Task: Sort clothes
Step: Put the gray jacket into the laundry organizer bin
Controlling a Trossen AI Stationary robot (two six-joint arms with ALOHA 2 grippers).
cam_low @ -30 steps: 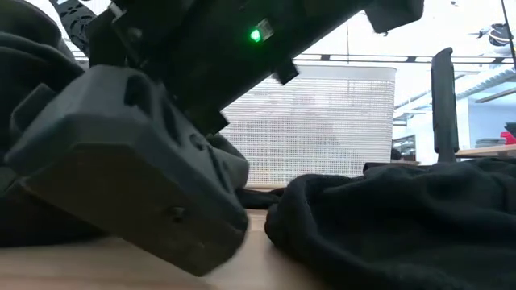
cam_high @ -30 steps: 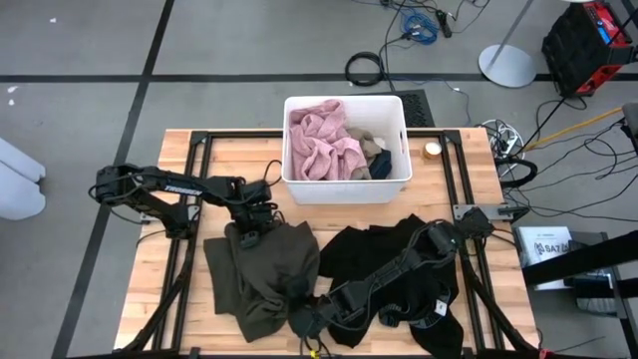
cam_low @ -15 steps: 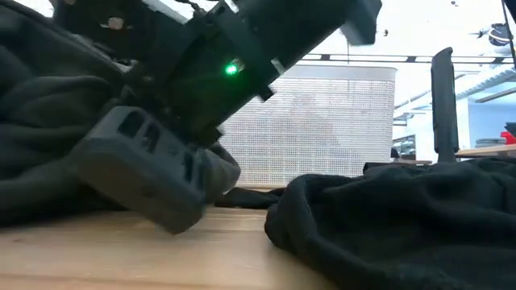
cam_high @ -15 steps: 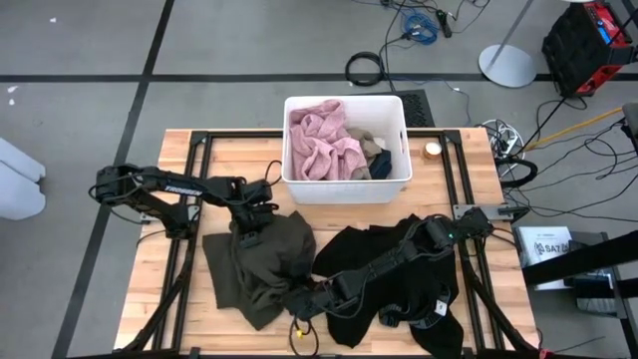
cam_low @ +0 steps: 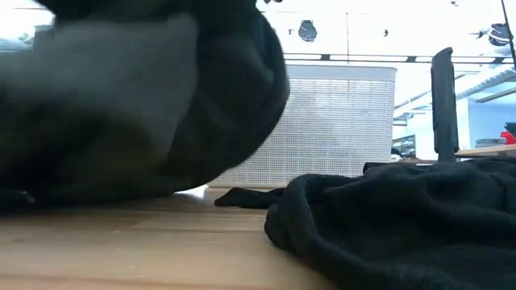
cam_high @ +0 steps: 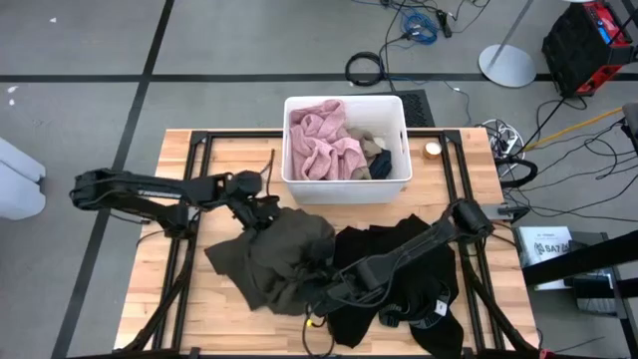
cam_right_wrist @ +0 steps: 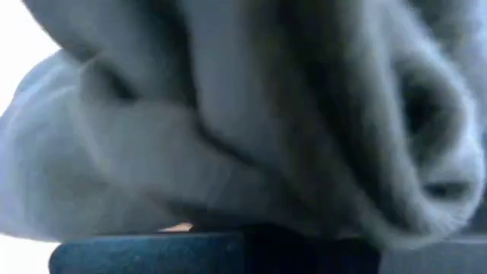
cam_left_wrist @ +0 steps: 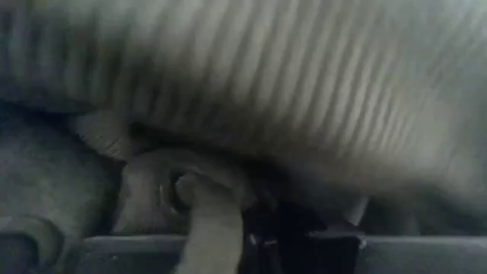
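An olive-green garment (cam_high: 279, 254) is bunched up at the table's middle, and both grippers hold it. My left gripper (cam_high: 265, 212) is shut on its far edge. My right gripper (cam_high: 321, 292) is at its near right part, buried in cloth. In the low view the olive garment (cam_low: 153, 105) hangs raised, filling the left. A black garment (cam_high: 404, 269) lies spread on the table to the right. A pink garment (cam_high: 319, 142) and a beige one (cam_high: 375, 148) lie in the white bin (cam_high: 394, 184). My left gripper holds the olive garment's far edge (cam_high: 271, 221), coming from the table's left and slanting slightly down. Cloth (cam_left_wrist: 304, 99) fills its wrist view and hides the fingers. The garment hangs from the hold, its left part (cam_high: 227, 261) on the table. My right gripper holds the olive garment's near right part (cam_high: 311, 282), coming from the table's right and slanting down. Folds of cloth (cam_right_wrist: 251, 129) cover the fingers, so layers cannot be told. That part is lifted off the table and hangs slack.
The white bin stands at the far middle of the table. The black garment (cam_low: 395, 225) heaps up on the right in the low view. A small round tin (cam_high: 432, 151) sits right of the bin. Bare wood (cam_high: 169, 299) shows at the near left.
Both grippers have risen. My right gripper, which was low at the garment's near edge, has taken hold and gone up and toward the far right. The olive garment has been drawn up from flat into a bunch, its near part lifted clear and its left part still down.
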